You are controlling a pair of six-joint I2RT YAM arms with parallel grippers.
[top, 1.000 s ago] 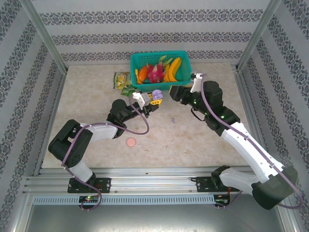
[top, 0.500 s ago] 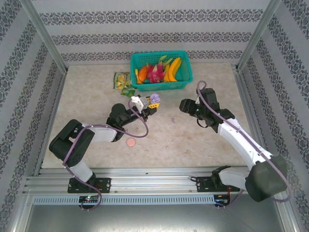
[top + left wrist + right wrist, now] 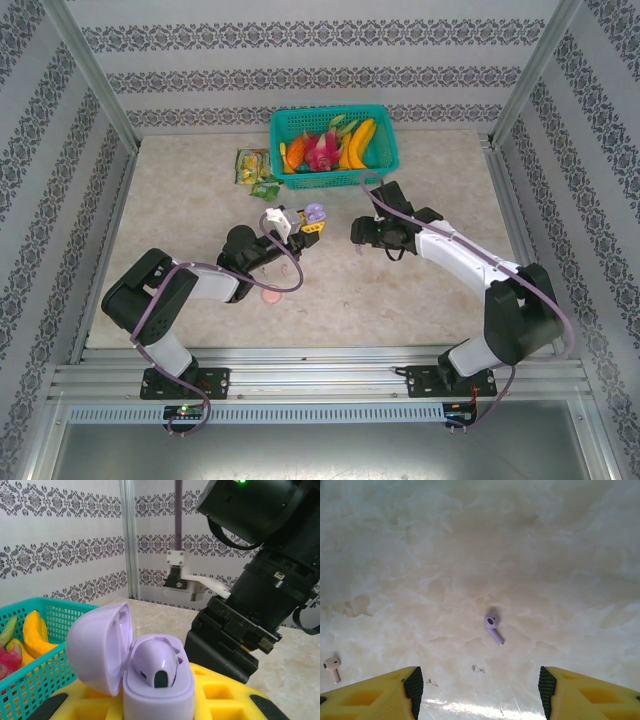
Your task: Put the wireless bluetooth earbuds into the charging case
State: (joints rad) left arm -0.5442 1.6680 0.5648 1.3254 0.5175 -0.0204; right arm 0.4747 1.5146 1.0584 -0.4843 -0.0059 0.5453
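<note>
While lilac case (image 3: 159, 700) gapes, one earbud (image 3: 152, 659) seated

Right gripper (image 3: 479, 682) hangs over the pale marbled surface (image 3: 530, 540), its yellow jaws spread wide at the bottom corners, nothing between them. Just ahead of that gap lies a lilac earbud (image 3: 493, 628), stem angled toward the lower right. Way over at the left edge sits a pink earbud (image 3: 331, 668), well apart from the lilac one.
</note>
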